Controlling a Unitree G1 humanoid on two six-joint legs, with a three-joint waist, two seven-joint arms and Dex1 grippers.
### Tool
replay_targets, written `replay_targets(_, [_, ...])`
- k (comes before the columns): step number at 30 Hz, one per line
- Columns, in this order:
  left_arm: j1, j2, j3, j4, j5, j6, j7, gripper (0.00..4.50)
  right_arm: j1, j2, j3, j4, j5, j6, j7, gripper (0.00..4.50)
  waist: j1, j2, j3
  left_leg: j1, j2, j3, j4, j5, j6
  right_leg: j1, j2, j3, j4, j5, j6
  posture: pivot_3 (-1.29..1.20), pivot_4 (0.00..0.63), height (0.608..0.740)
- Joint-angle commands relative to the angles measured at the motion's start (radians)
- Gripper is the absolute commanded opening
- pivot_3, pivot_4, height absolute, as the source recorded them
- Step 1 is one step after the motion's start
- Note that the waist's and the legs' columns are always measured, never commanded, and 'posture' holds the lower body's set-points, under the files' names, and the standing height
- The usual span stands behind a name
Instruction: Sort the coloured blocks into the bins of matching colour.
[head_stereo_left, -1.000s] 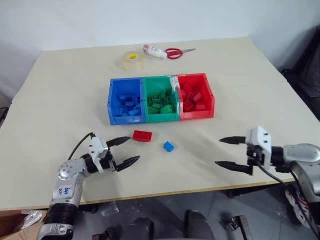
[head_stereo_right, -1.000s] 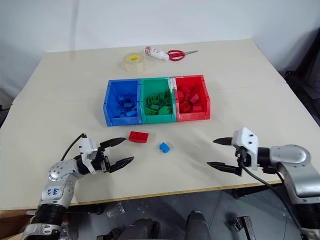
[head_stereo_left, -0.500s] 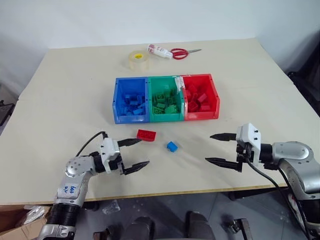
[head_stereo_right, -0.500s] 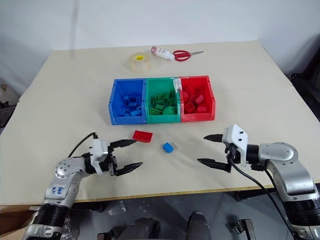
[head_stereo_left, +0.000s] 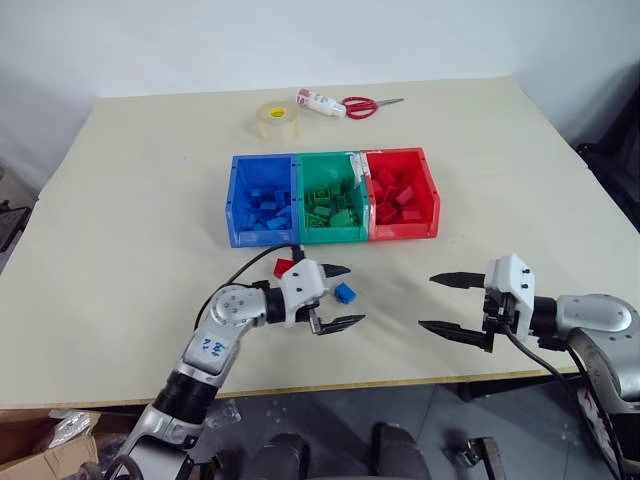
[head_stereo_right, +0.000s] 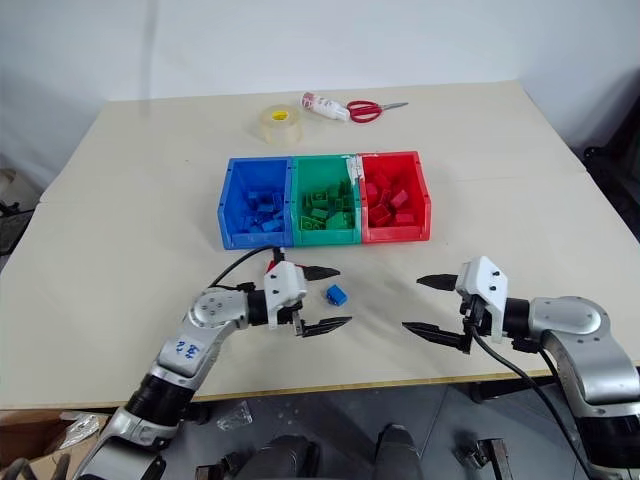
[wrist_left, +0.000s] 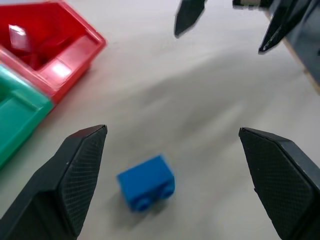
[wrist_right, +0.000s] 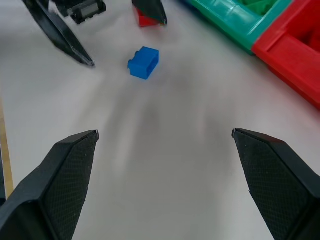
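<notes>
We see the left gripper low over the cream table, its two black fingers spread wide apart and nothing between them but air, with the small blue block lying on the table just past it, in line with the gap. The red block lies behind the gripper's white body, partly hidden by it. Farther back stand the three joined bins in a row, the blue bin on the left, the green bin in the middle and the red bin on the right, each already holding bricks of its own colour. At the far edge we find a tape roll and red-handled scissors. Over on the right, the right gripper hangs above bare table well apart from the blocks, its fingers likewise standing wide and empty
</notes>
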Motion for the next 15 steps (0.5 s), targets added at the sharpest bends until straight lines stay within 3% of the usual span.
replay_targets(1, [-0.038, -0.004, -0.026, 0.050, 0.052, 0.013, 0.025, 4.50, 0.046, -0.016, -0.077, -0.069, 0.032, 0.001, -0.029, 4.47, 0.001, 0.000, 0.000, 0.000, 0.000, 0.000, 0.000, 0.000, 0.000, 0.000, 0.000, 0.000, 0.000, 0.000, 0.000, 0.00, 0.150, 0.740])
replay_targets(2, [-0.049, -0.006, -0.033, 0.062, 0.058, 0.009, 0.021, 4.50, 0.064, -0.017, -0.090, -0.081, 0.033, 0.004, -0.035, 4.47, 0.001, 0.000, 0.000, 0.000, 0.000, 0.000, 0.000, 0.000, 0.000, 0.000, 0.000, 0.000, 0.000, 0.000, 0.000, 0.00, 0.150, 0.740])
replay_targets(5, [-0.065, -0.006, -0.038, 0.075, 0.071, 0.019, 0.023, 3.91, 0.108, -0.018, -0.125, -0.111, 0.037, 0.011, -0.055, 4.50, 0.002, 0.000, 0.000, 0.000, -0.001, 0.000, 0.000, 0.000, 0.000, 0.000, 0.000, 0.000, 0.000, 0.000, 0.000, 0.00, 0.150, 0.740])
replay_targets(12, [-0.070, -0.013, -0.033, 0.092, 0.073, -0.004, 0.035, 1.70, 0.149, -0.013, -0.153, -0.143, 0.040, 0.018, -0.087, 4.50, 0.002, 0.000, 0.000, 0.000, 0.000, 0.000, 0.000, 0.000, 0.000, 0.000, 0.000, 0.000, 0.000, 0.000, 0.000, 0.00, 0.150, 0.740])
replay_targets(15, [-0.075, -0.025, -0.025, 0.101, 0.062, -0.012, 0.037, 1.63, 0.143, -0.014, -0.152, -0.143, 0.040, 0.021, -0.093, 4.50, 0.002, 0.000, 0.000, 0.000, 0.000, 0.000, 0.000, 0.000, 0.000, 0.000, 0.000, 0.000, 0.000, 0.000, 0.000, 0.00, 0.150, 0.740])
